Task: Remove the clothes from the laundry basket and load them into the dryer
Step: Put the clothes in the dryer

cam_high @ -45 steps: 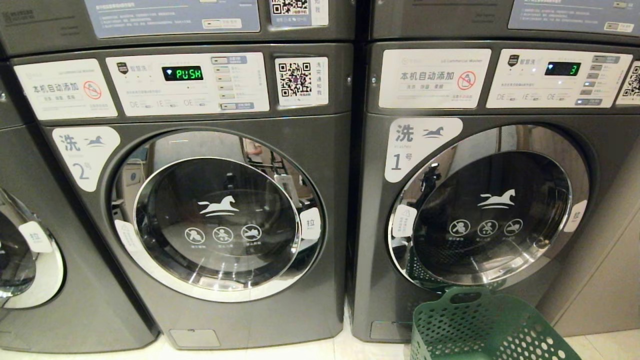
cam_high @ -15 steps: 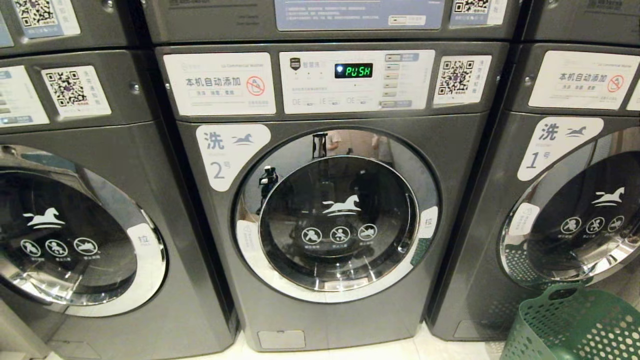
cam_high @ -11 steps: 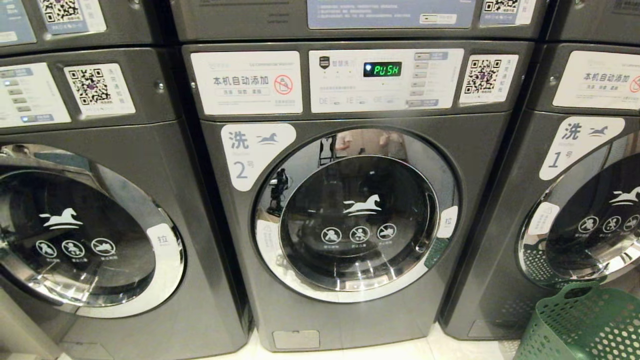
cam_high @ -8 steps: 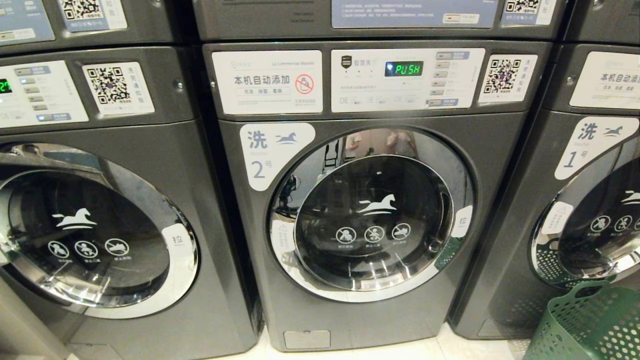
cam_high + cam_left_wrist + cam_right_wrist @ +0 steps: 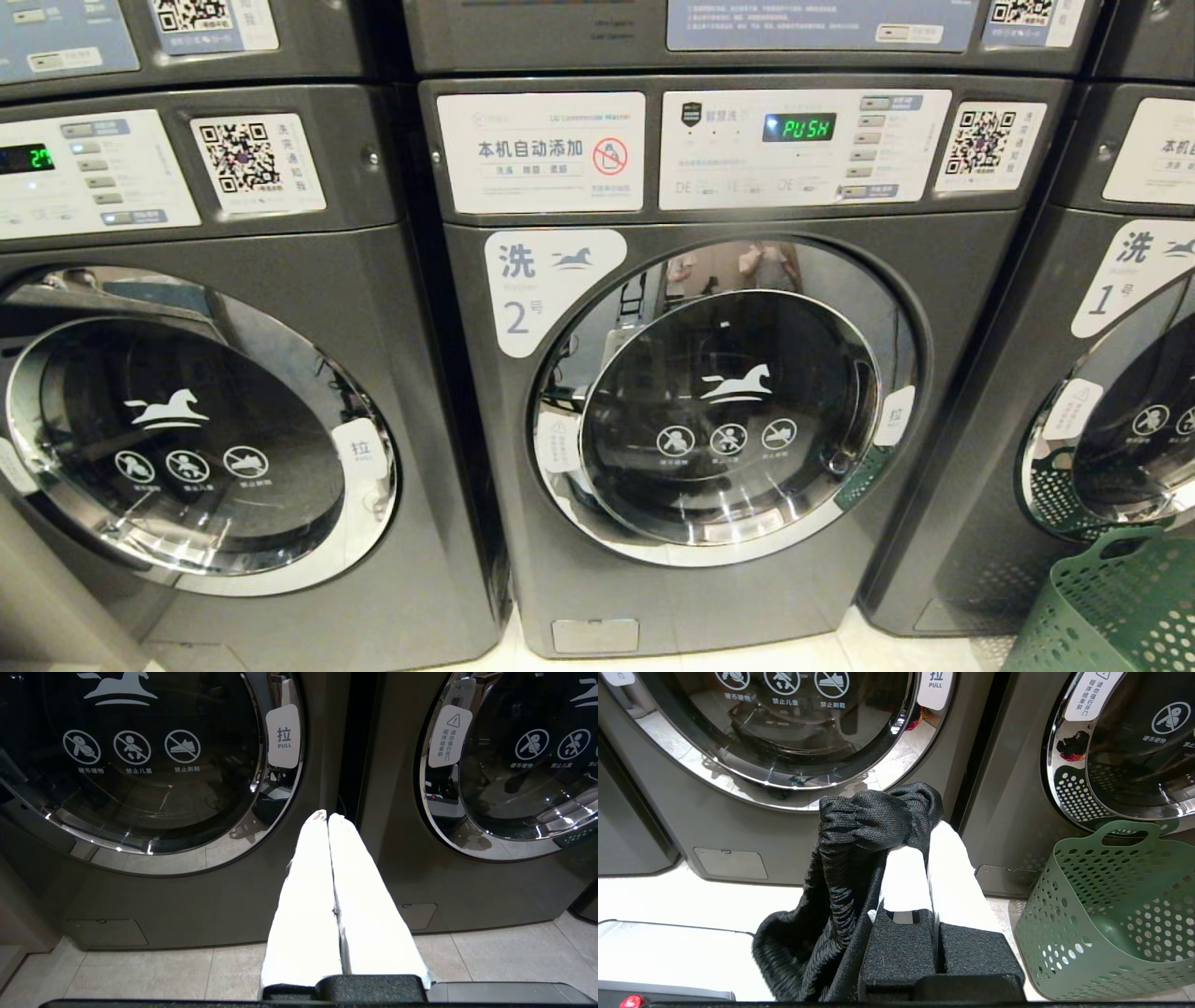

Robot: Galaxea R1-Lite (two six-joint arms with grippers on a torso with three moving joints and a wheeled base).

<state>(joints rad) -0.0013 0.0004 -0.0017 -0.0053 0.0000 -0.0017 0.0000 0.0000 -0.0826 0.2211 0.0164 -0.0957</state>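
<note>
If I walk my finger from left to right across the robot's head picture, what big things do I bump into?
Machine showing 27 → machine number 2 → machine number 1 → green laundry basket.

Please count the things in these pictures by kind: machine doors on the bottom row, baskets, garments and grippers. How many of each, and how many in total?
Round machine doors: 3
Green basket: 1
Black garment: 1
Grippers: 2, left gripper and right gripper
Total: 7
</note>
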